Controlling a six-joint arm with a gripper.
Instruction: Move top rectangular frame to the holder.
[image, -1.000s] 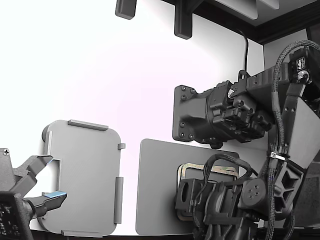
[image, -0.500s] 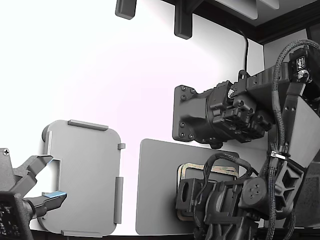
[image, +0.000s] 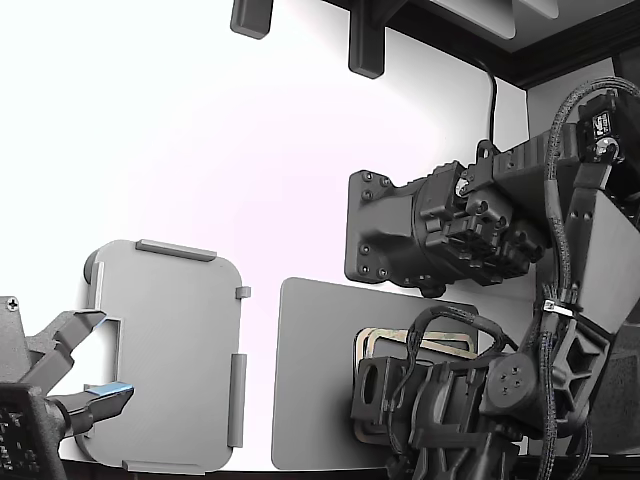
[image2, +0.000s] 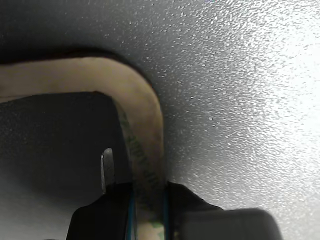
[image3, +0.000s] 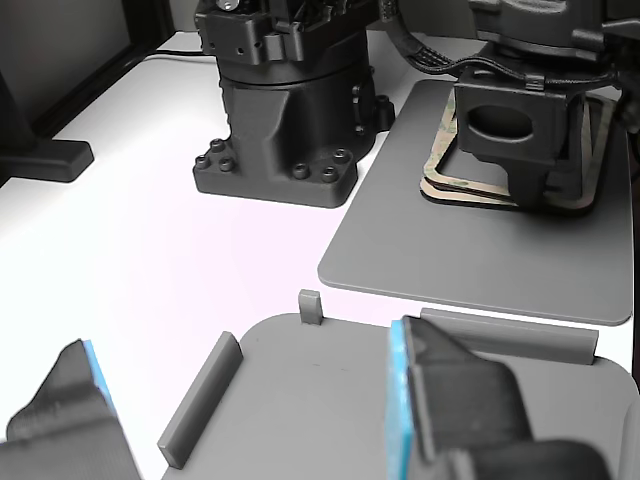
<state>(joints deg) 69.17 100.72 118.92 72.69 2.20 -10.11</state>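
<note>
On the dark grey flat mat (image3: 470, 250), well apart from the light grey tabbed holder plate (image: 170, 350), lies the thin tan-beige rectangular frame (image2: 142, 115). The black gripper (image2: 147, 210) seems clamped on its rail. It looks light and flexible; grip a straight side.

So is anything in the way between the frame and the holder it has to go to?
Nothing visible blocks it. The top rectangular frame lies on the dark mat, pinched in the gripper. White table separates mat and holder. A second arm's open jaws hover at the holder's far edge.
</note>
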